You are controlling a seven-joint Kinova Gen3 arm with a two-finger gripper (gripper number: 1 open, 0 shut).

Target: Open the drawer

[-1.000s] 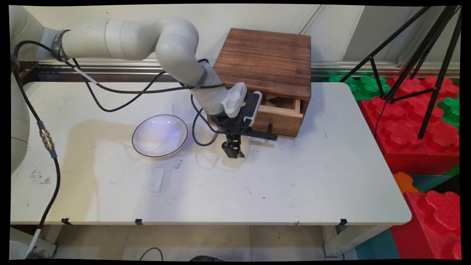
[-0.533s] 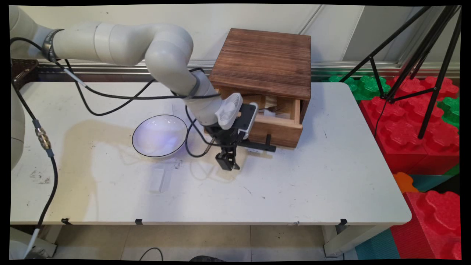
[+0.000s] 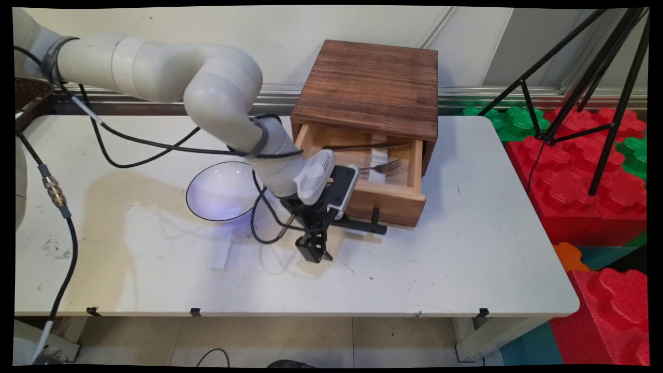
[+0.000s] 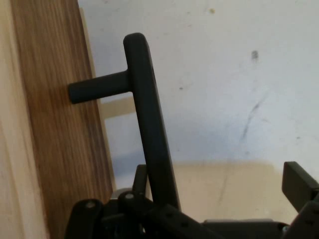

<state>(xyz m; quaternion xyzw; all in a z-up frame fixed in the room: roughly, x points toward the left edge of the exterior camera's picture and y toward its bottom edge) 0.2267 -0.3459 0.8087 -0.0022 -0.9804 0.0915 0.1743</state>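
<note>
A dark wooden box (image 3: 370, 85) stands at the back of the white table (image 3: 440, 269), and its light wooden drawer (image 3: 386, 204) is pulled well out. Inside the drawer lies a metal fork (image 3: 383, 167). My gripper (image 3: 312, 253) points down at the table just in front of the drawer's left end. The drawer's black bar handle (image 3: 365, 226) runs between the fingers. In the hand view the handle (image 4: 149, 124) lies against the left side of the gripper (image 4: 214, 219). The right finger (image 4: 299, 186) stands well apart from it, so the gripper is open.
A white bowl (image 3: 224, 191) with a dark rim sits left of the gripper, partly behind the arm. A small white block (image 3: 221, 254) lies in front of the bowl. Black tripod legs (image 3: 575, 77) and red and green foam blocks (image 3: 585, 171) stand off the table's right side.
The gripper has moved toward the table's near edge, drawing the drawer further out by its handle. The fork inside the drawer has come into sight.
</note>
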